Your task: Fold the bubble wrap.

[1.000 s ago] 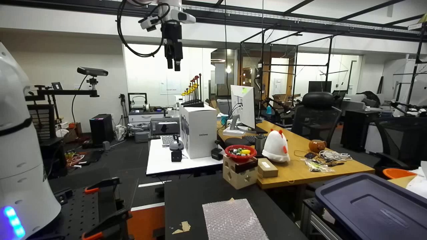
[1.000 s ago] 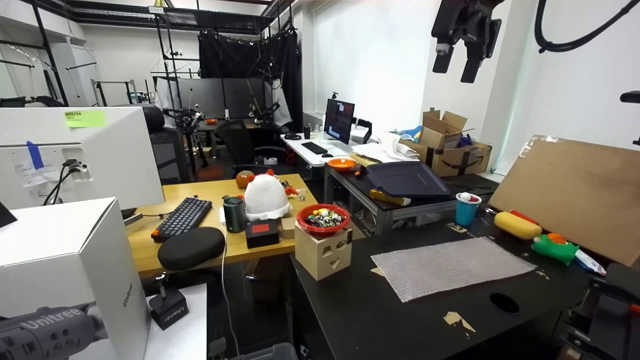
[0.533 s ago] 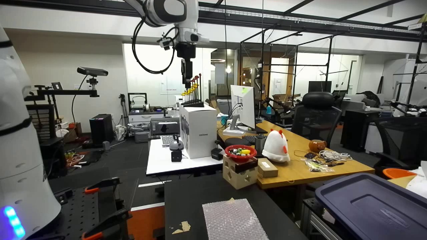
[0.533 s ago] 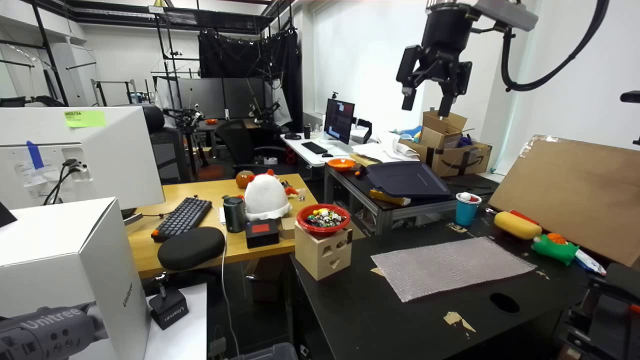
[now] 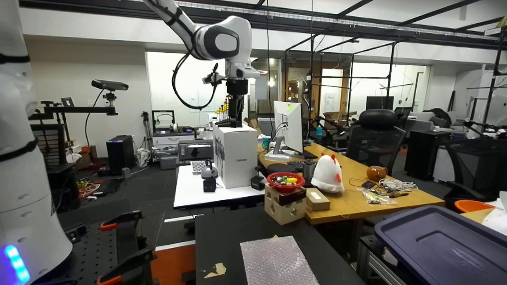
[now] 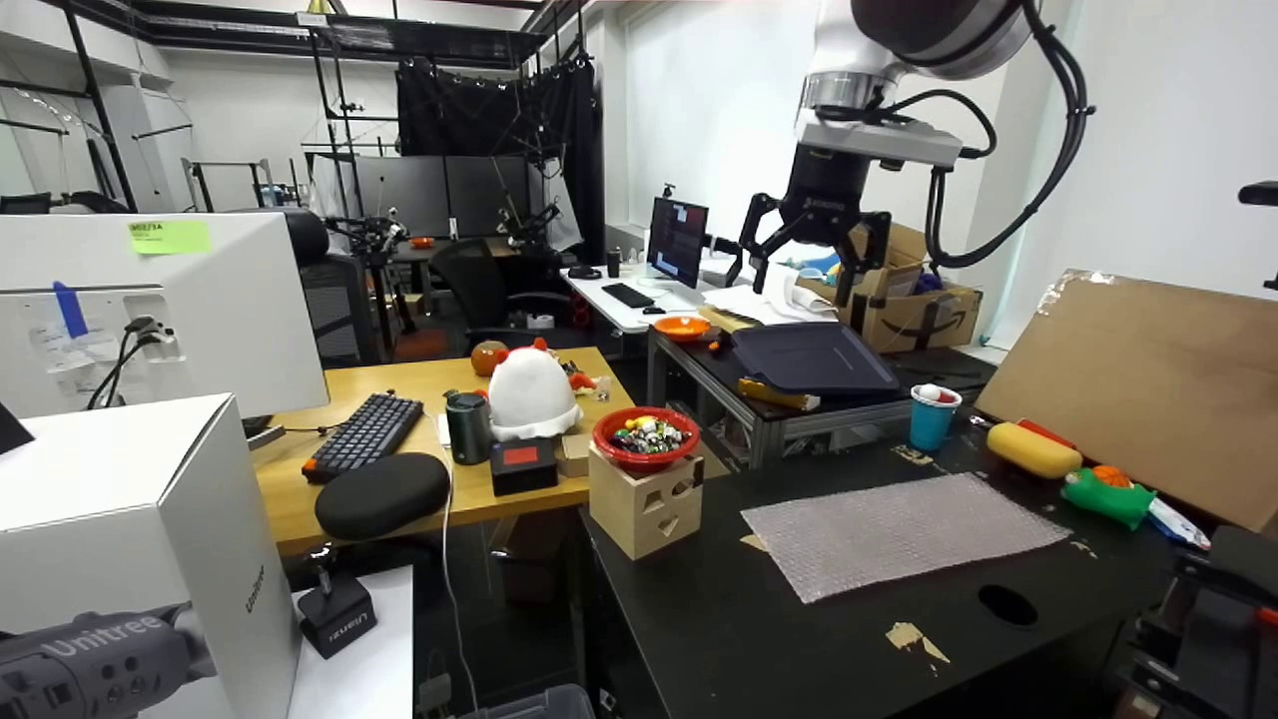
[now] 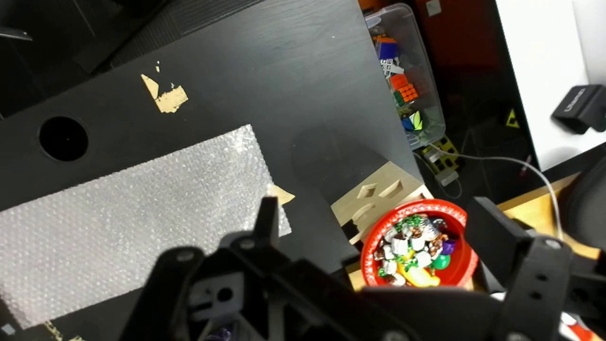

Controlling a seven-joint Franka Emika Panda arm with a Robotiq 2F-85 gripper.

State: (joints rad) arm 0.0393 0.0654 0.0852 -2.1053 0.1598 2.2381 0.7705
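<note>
Currently a red bowl [image 6: 646, 465] stands on top of a wooden box [image 6: 617, 511] with shaped cut-outs, at one corner of the black bench [image 6: 744, 639]. The bowl is well filled with small pieces: white cubes [image 7: 400, 246], brown bits [image 7: 415, 232], green bits [image 7: 411, 220], a purple piece [image 7: 449, 247] and a longer yellow piece [image 7: 420, 277]. Past the bench edge, the wrist view shows a clear plastic bin [image 7: 417, 52] with puzzle cubes [image 7: 406, 92] inside, orange, green, blue and white among their colours. Farther along the bench, a blue cup [image 6: 931, 427] holds a white and red item [image 6: 929, 391], too small to name. Behind, in an exterior view, a cardboard carton [image 6: 939, 325] has something purple [image 6: 929, 282] showing at its open top. The big white box [image 6: 90, 489], marked Unitree, has its top closed.

The bubble wrap [image 6: 899, 534] lies spread flat on the black bench, one end near the wooden box but apart from it, its far edge near the blue cup. Above, the gripper [image 6: 802, 292] hangs pointing down, its fingers [image 7: 269, 218] wide apart; the wrist view shows the red bowl in the gap between them.
</note>
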